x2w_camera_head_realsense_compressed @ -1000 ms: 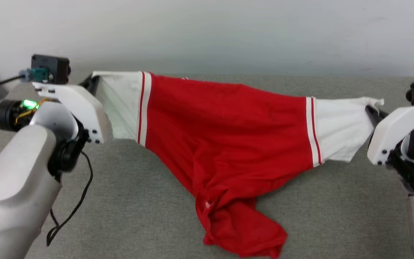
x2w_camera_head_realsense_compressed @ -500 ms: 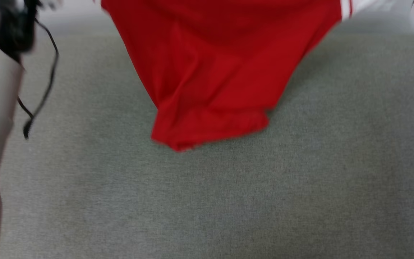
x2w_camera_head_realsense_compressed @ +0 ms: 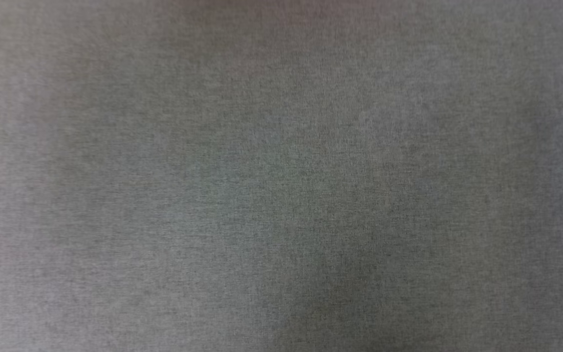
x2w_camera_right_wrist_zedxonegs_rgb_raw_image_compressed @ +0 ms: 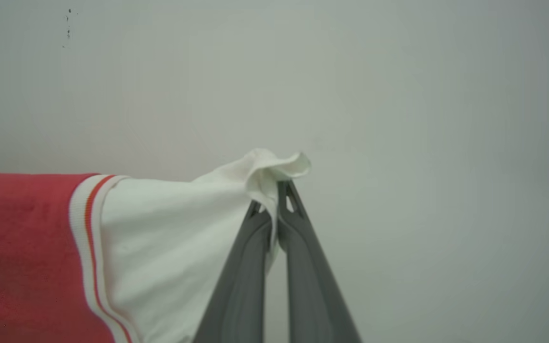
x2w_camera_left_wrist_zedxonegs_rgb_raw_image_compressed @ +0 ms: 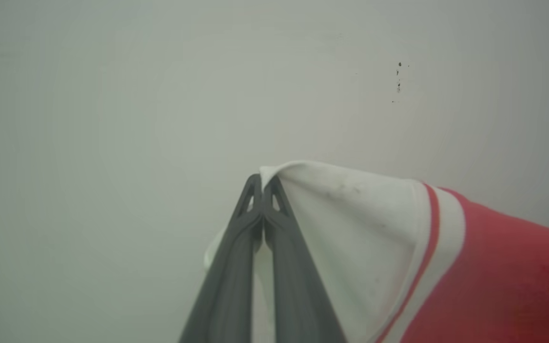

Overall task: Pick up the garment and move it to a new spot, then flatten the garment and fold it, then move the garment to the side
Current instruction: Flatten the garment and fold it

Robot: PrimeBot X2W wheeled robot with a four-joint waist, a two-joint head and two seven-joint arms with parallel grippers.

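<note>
Garment lifted high off surface [x2w_camera_head_realsense_compressed: 281,176] | left claw [x2w_camera_left_wrist_zedxonegs_rgb_raw_image_compressed: 261,181], right claw [x2w_camera_right_wrist_zedxonegs_rgb_raw_image_compressed: 272,193] clamp garment [x2w_camera_left_wrist_zedxonegs_rgb_raw_image_compressed: 360,228] edges

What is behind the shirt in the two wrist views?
A plain pale wall with a few dark specks. The shirt, held by its white sleeves in the shut left claw and right claw, hides the part of the wall behind it.

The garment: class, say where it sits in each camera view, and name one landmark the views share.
Head view: blurred grey surface.
Left wrist view: garment lower right, white sleeve pinched by left gripper.
Right wrist view: garment lower left, white sleeve pinched by right gripper.
Shared by both wrist views: dark specks on the pale wall.
</note>
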